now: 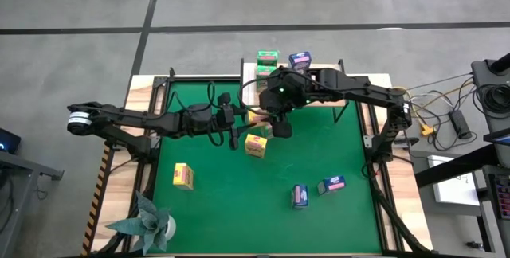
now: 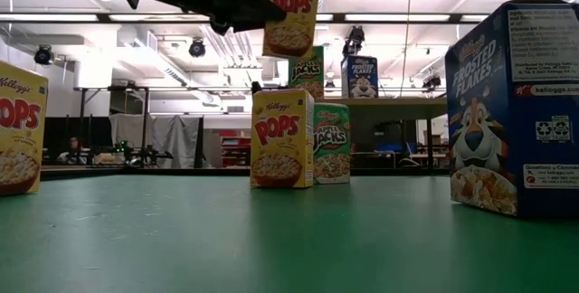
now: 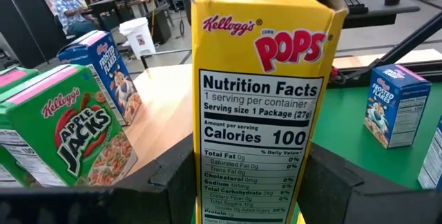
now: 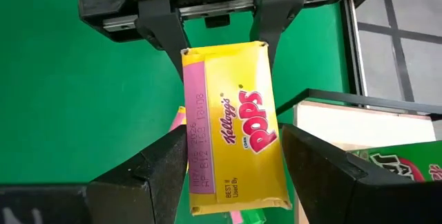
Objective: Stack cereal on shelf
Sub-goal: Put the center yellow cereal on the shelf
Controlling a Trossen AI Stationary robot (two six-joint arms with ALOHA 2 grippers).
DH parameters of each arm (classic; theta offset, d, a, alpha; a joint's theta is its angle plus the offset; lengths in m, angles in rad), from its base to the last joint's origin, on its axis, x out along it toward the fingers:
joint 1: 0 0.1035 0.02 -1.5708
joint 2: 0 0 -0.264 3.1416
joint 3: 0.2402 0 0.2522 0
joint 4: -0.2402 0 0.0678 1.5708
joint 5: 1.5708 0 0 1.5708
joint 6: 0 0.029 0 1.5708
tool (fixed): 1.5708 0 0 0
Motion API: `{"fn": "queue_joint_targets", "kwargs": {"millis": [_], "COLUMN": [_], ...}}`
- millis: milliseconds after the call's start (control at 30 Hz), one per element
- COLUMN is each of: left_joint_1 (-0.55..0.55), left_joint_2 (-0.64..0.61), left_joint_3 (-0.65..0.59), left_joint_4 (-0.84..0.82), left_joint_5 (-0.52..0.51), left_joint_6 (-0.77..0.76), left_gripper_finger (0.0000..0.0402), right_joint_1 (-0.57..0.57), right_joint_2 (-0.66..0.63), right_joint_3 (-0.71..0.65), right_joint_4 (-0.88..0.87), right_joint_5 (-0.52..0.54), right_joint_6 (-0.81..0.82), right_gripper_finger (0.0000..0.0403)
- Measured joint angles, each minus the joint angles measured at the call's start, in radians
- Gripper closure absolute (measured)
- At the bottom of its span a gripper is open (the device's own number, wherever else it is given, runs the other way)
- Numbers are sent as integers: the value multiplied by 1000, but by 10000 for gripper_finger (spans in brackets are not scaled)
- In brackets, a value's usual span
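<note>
A yellow Pops cereal box (image 2: 291,13) hangs upright in the air over the middle of the green mat. My left gripper (image 3: 252,179) is shut on its end that bears the Nutrition Facts panel (image 3: 255,113). My right gripper (image 4: 235,172) reaches down from the right, open, with a finger close on either side of the box's other end. Two Apple Jacks boxes (image 1: 267,57) and a Frosted Flakes box (image 1: 300,59) stand on the wooden shelf (image 4: 345,124) at the far edge. My left gripper pinches the Pops box between its two fingers, one on each wide face, at the end next to the Nutrition Facts side (image 3: 207,182). The fingers (image 4: 160,30) come level from the table's left. The box is upright and lifted clear. My right gripper's fingers (image 4: 169,169) flank the box's top right end from above right; whether they touch it I cannot tell.
Below the held box a Pops box (image 1: 255,144) and an Apple Jacks box (image 2: 332,144) stand on the mat. Another Pops box (image 1: 183,176) lies near left, two blue boxes (image 1: 300,196) (image 1: 331,184) near right, and a potted plant (image 1: 147,224) at the near left corner.
</note>
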Motion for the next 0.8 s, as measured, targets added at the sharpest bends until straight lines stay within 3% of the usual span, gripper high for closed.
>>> {"fn": "queue_joint_targets", "kwargs": {"millis": [567,800], "left_joint_1": [0,0], "left_joint_2": [0,0], "left_joint_3": [0,-1], "left_joint_4": [9,27], "left_joint_5": [1,1], "left_joint_6": [3,10], "left_gripper_finger": [221,217], "right_joint_1": [0,0], "right_joint_2": [-7,-10], "right_joint_3": [-1,-1], "right_joint_4": [1,1], "right_joint_5": [0,1], "right_joint_6": [-8,-21], "right_gripper_finger": [258,264]}}
